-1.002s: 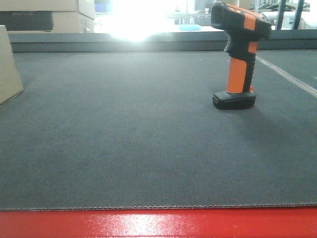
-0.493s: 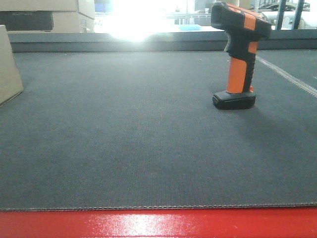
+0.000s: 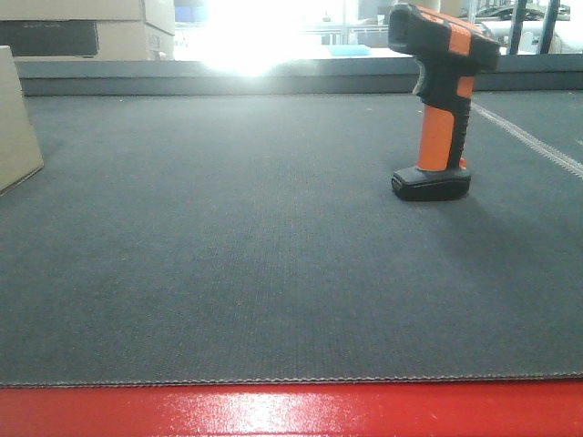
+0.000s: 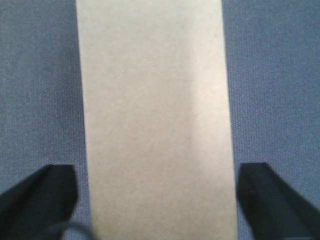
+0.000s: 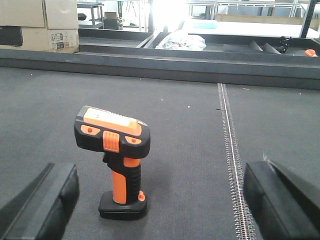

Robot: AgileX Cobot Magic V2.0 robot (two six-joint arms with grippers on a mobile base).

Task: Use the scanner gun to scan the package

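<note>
An orange and black scanner gun (image 3: 439, 100) stands upright on its base on the grey conveyor belt at the right. It also shows in the right wrist view (image 5: 116, 155), between and ahead of my open right gripper (image 5: 160, 200), left of its middle. A plain brown cardboard package (image 4: 155, 120) lies on the belt under my left gripper (image 4: 157, 200), which is open with its fingers (image 4: 40, 195) on either side of the package and apart from it. The package's edge shows at the far left of the front view (image 3: 14, 123). Neither gripper shows in the front view.
A red edge (image 3: 291, 410) runs along the near side of the belt. A stitched seam (image 5: 231, 160) crosses the belt right of the scanner. A dark rail (image 3: 228, 77) bounds the far side, with cardboard boxes (image 3: 86, 27) behind it at the left.
</note>
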